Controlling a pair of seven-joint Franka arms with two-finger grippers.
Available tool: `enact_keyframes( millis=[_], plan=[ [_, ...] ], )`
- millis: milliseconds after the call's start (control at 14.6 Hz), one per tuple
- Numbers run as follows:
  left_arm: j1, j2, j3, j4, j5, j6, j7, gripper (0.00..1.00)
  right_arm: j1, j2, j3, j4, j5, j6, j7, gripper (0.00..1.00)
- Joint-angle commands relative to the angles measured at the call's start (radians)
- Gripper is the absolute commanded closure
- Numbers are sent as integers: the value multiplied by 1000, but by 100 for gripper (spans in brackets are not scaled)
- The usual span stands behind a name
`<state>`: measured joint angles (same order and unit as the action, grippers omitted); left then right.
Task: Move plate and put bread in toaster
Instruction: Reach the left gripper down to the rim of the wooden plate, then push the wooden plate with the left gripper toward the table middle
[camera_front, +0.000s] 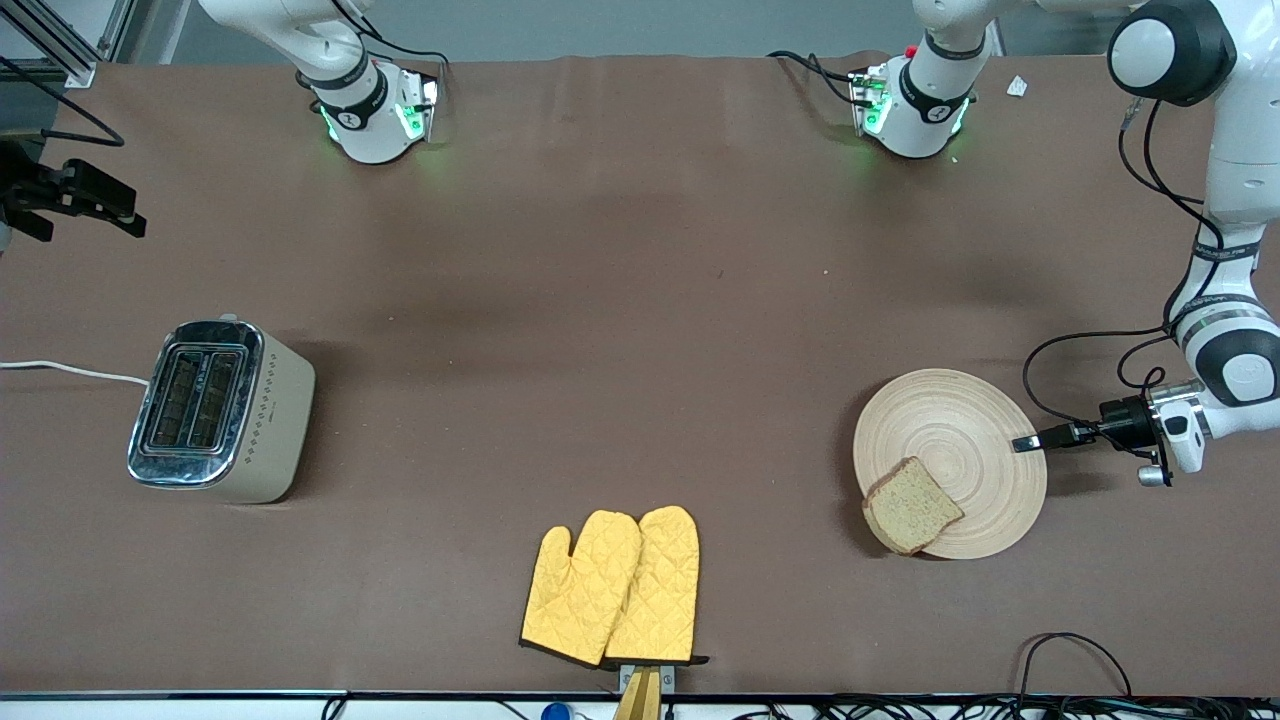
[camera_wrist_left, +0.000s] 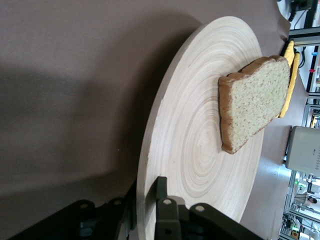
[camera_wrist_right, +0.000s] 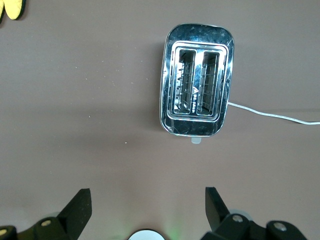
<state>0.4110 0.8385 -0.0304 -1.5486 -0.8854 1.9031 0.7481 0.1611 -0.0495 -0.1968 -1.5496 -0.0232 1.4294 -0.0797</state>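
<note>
The round wooden plate (camera_front: 960, 440) lies toward the left arm's end of the table. The bread (camera_front: 912, 505) slice rests on the plate's edge nearest the front camera and overhangs it. My left gripper (camera_front: 1025, 443) is shut on the plate's rim, one finger on top and one beneath, as the left wrist view (camera_wrist_left: 150, 200) shows, with the plate (camera_wrist_left: 200, 150) and bread (camera_wrist_left: 255, 102) ahead of it. The beige toaster (camera_front: 220, 410) stands toward the right arm's end, slots up and empty. My right gripper (camera_front: 125, 215) hangs open and empty in the air above the toaster (camera_wrist_right: 197, 100), fingers wide apart (camera_wrist_right: 147, 205).
A pair of yellow oven mitts (camera_front: 615, 585) lies near the table's front edge, nearer the front camera than the plate and toaster. The toaster's white cord (camera_front: 70, 370) runs off the right arm's end of the table. Loose cables hang by the left arm.
</note>
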Motion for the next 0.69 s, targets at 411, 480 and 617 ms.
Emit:
enact_keyframes(
  millis=[411,480,617],
  plan=[
    [-15,4,-60,37,19,-53,11,99,17,-27,-20,-27,-1,11,-5,0],
    [-15,4,-71,48,19,-80,7,99,17,-27,-20,-27,-1,8,-5,0],
    [-14,-2,-107,48,19,-99,2,99,15,-27,-20,-27,0,2,-5,0]
  ],
)
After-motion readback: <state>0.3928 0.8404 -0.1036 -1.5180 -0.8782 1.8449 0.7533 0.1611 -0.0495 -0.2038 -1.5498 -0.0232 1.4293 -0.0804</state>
